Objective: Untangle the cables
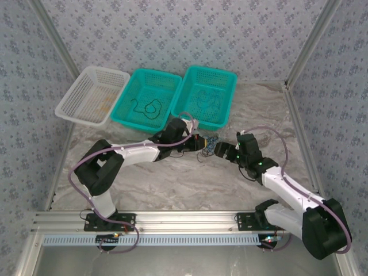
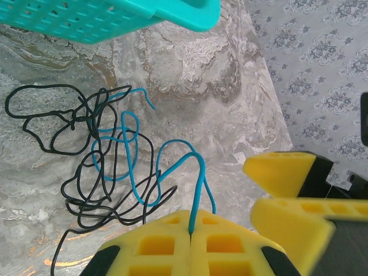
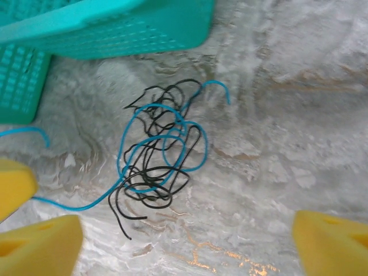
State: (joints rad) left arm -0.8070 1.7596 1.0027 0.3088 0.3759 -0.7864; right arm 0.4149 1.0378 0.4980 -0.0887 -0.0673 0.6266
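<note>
Left gripper [image 2: 191, 238] clamped on blue cable [image 2: 198, 172] at its fingertips, right gripper [image 3: 187, 238] wide open, empty, knot [image 3: 155, 172] just ahead between its fingers: blue and black strands not yet parted.

Grey-white marble-patterned table [image 1: 172, 190] with faint amber veins, pale grey walls [image 1: 190, 34] with small floral print along its far, left and right edges, silver metal struts [image 1: 57, 43] at both far corners, ribbed aluminium rail [image 1: 190, 219] along the near edge, even light.
</note>
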